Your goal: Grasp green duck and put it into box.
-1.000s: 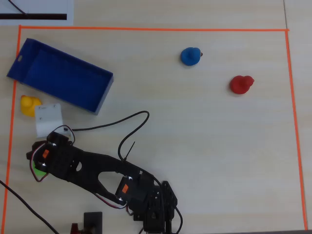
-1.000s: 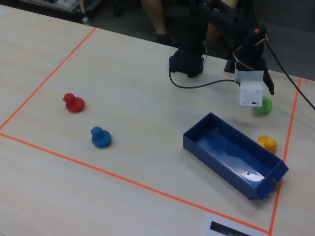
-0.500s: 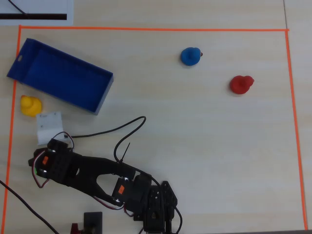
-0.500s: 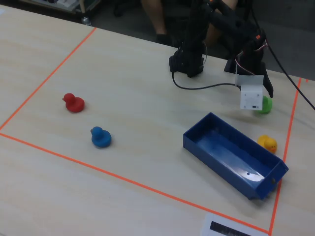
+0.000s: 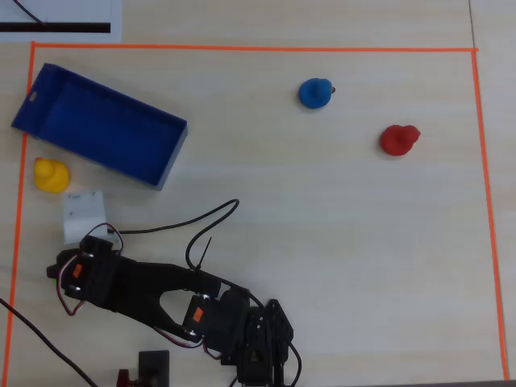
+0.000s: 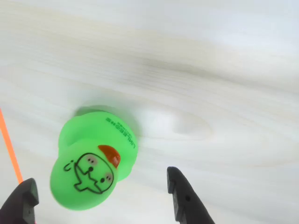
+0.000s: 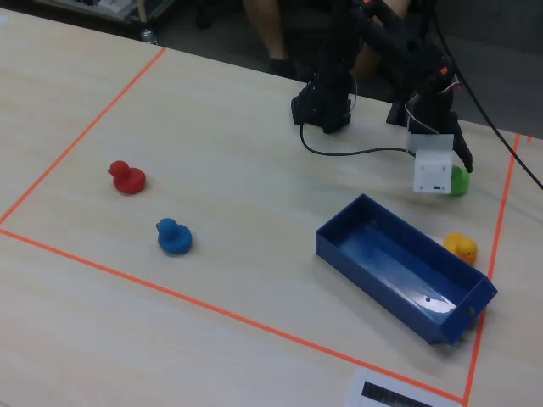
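Near the orange tape line, the green duck [image 6: 93,158] lay on the surface between the fingers of the gripper [image 6: 100,196], which stood wide apart, holding nothing. Reaching seemed finished; next, probably, lowering and closing before carrying to the box [image 7: 399,267].

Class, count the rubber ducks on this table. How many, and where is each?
4. The blue duck and the red duck sit left in the fixed view, the yellow duck beside the box, and the green duck under the arm, partly hidden.
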Motion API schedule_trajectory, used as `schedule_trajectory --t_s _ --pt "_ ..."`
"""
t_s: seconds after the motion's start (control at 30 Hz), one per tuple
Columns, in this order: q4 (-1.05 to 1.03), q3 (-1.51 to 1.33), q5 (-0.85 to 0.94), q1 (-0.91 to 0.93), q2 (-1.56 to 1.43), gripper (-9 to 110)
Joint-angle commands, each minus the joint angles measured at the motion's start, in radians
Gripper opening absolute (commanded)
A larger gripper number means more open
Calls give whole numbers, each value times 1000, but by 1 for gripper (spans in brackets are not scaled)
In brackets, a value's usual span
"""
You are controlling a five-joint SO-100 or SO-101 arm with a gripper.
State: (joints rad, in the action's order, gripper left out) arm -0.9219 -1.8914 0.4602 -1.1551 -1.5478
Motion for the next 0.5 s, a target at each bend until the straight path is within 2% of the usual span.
schedule_trajectory --t_s 0.0,0.23,0.3,0.37,0.47 --pt "57 -11 -37 -17 2 36" --pt "141 -38 -80 -18 26 32" --pt "143 -38 -81 -15 26 21" --pt "140 -40 -86 -8 21 0" --pt "120 -41 -81 2 18 0"
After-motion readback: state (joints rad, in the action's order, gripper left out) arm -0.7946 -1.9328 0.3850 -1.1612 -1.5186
